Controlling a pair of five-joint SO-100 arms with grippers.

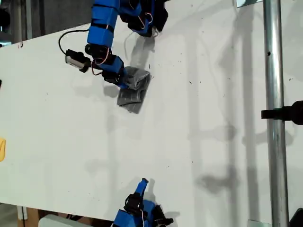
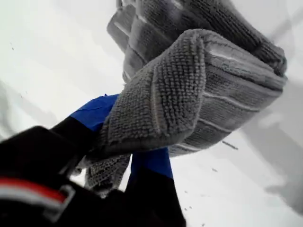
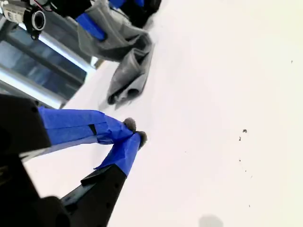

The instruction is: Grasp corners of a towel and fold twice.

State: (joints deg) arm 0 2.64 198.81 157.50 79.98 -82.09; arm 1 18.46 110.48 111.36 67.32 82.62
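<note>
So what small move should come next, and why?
Probably my first gripper should lower and release the towel: it is shut on a bunched fold, with the cloth crumpled, not flat. My second gripper is shut, empty and well away from it.

A white table [image 1: 199, 142] fills most of the exterior view, and small dark specks are scattered over its surface. A grey metal pole [image 1: 277, 118] is seen crossing over the table near the exterior view's right edge, and a black clamp [image 1: 286, 113] is fixed to the pole about midway along it. A small yellow object [image 1: 2, 149] is cut off at the table's edge on the exterior view's left; what it is cannot be told.
</note>
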